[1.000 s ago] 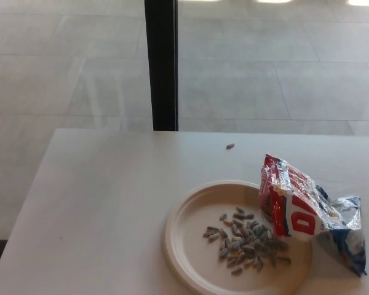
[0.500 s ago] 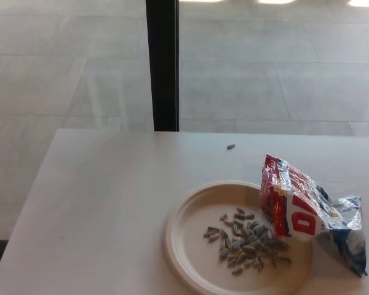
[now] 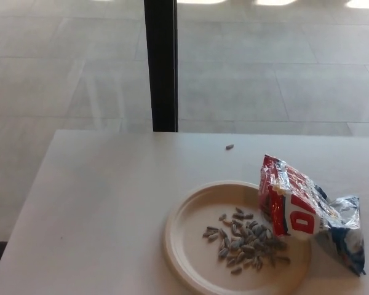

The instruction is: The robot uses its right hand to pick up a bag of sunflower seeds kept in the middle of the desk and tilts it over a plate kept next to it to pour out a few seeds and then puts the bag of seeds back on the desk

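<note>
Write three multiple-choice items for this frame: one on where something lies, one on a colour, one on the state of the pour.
1. Where is the bag?
A. on the plate's right edge, partly on the desk
B. at the desk's far left corner
C. on the floor

2. What colour is the plate?
A. blue
B. cream
C. black

3. How do the seeds stand?
A. all inside the bag
B. a pile on the plate
C. swept onto the floor

Answers:
1. A: the bag lies crumpled over the plate's right rim and onto the desk.
2. B: the rim shows pale cream.
3. B: a pile lies on the plate; one stray seed lies on the desk beyond it. No hand is in view.
</note>
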